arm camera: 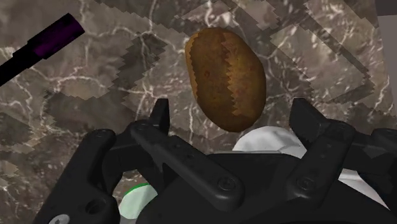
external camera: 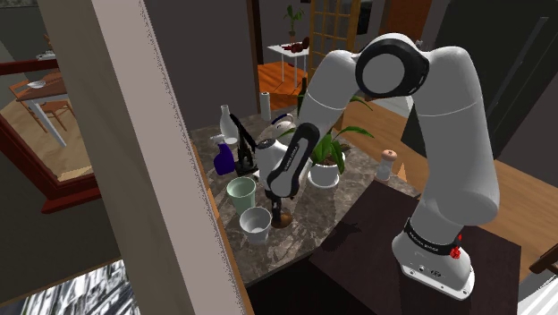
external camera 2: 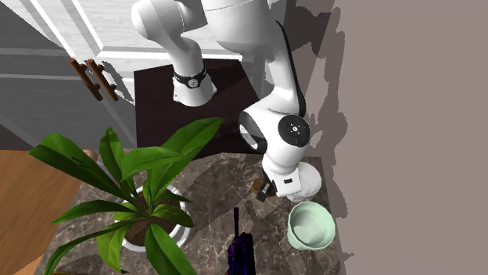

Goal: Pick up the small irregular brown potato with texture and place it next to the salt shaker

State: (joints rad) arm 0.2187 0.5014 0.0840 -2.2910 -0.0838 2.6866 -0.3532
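The marble counter is the biggest thing under me, dark grey-brown with pale veins. My white arm rises from the dark stand and bends down over it toward the shoulder view's left. Next in size is the leafy plant in its white pot, standing near the middle of the counter. To the shoulder view's left of the pot stands a pale green cup, and just in front of that a white cup. My gripper hangs close over the marble just beside the white cup. My two black fingers are spread wide, one on each side, clasping nothing. The potato lies on the bare marble straight ahead of me. It is brown, mottled and egg-shaped, its near end sits between my fingertips, and neither finger touches it. A long black object with a purple end stands propped aslant on the counter off to one side of the potato, apart from it. The salt shaker stands upright near the counter's edge by the stand. It is on the far side of the plant pot, well apart from the potato.
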